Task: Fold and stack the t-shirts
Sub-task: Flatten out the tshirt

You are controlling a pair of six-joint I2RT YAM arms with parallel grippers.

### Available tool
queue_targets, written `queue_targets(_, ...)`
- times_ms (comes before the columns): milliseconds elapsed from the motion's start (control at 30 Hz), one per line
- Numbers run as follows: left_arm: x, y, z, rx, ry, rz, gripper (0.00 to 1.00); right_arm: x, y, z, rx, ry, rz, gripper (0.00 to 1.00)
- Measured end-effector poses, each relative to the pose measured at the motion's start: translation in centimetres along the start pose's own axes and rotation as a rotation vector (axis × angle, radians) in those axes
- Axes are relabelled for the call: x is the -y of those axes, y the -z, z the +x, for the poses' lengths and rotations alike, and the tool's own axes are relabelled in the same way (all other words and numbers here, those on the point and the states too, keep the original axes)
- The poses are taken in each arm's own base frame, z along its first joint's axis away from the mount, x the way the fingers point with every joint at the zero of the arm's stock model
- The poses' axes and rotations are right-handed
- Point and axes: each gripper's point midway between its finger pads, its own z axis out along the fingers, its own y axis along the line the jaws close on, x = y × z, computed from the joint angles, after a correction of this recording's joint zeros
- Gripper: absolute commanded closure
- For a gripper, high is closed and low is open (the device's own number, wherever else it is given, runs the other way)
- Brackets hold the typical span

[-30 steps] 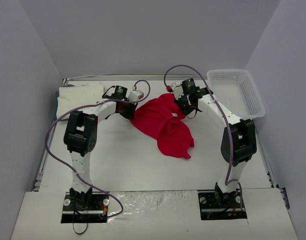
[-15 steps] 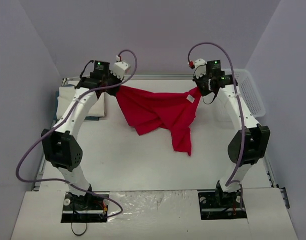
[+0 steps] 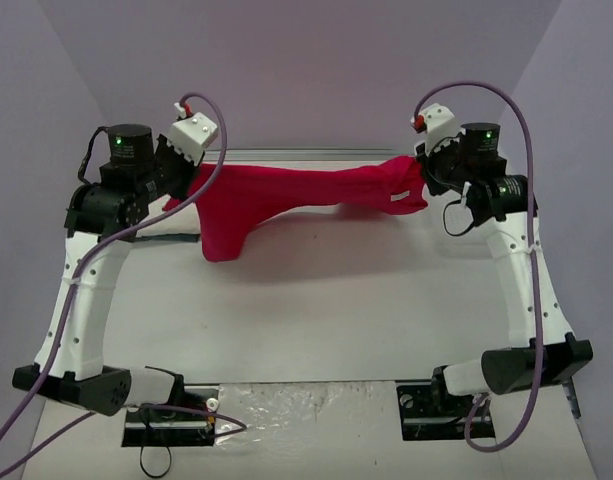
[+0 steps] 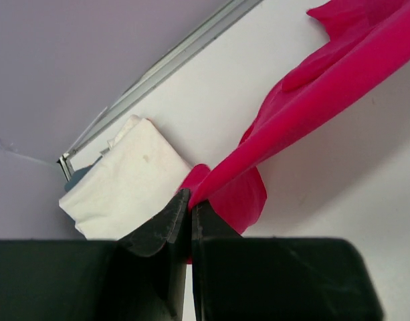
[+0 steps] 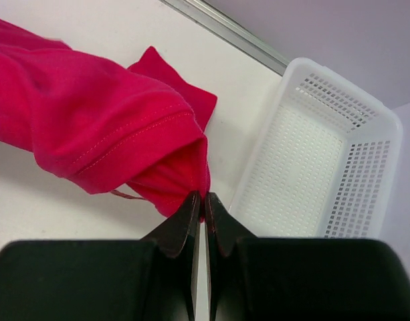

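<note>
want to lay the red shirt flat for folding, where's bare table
The broad middle of the table is bare, from the near edge up to under the red t-shirt stretched between the left gripper and right gripper. Crowded: the folded white t-shirt fills the far-left corner, the white mesh basket the far-right edge.

We take this for a robotics lab, a test cell rather than a home or shop. Plain grey walls (image 3: 306, 60) box in a white worktop (image 3: 316, 320) on three sides. Two white robot arms, the left arm (image 3: 86, 290) and the right arm (image 3: 531, 280), are bolted at its near edge on dark plates (image 3: 186, 428) and trail purple cables (image 3: 483, 86). A metal rail (image 3: 306, 154) lines the far edge.
</note>
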Motion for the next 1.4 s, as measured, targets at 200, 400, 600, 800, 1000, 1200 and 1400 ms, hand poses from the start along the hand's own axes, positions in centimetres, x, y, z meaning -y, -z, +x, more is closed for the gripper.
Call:
queue_targets(200,2.3,4.2,2.1,-0.008,-0.003,0.031,0.98,-2.1,5.6,0.8,0.06,0.005,-0.026,1.0)
queue_targets(400,2.1,6.8,0.5,0.054,-0.029,0.006,0.98,-2.5,9.0,-0.1,0.131,0.014,-0.011,1.0)
queue_targets(600,0.6,3.1,0.1,0.026,-0.05,-0.004,0.98,-1.5,5.9,-0.2,0.08,0.01,-0.004,1.0)
queue_targets(800,-0.7,-7.5,3.5,-0.105,-0.053,0.029,0.98,-0.1,-3.5,3.8,-0.098,-0.013,-0.017,1.0)
queue_targets(1000,-0.7,-19.4,9.7,-0.258,-0.075,0.082,0.17,2.1,-12.8,9.3,-0.27,-0.042,0.006,0.8)
queue_targets(1200,0.8,-26.0,12.7,-0.333,-0.098,0.072,0.05,4.5,-19.5,13.0,-0.359,-0.063,0.088,0.48)
queue_targets(1400,1.7,-20.5,8.9,-0.244,-0.142,0.03,0.06,4.9,-17.9,11.4,-0.31,-0.073,0.104,0.47)
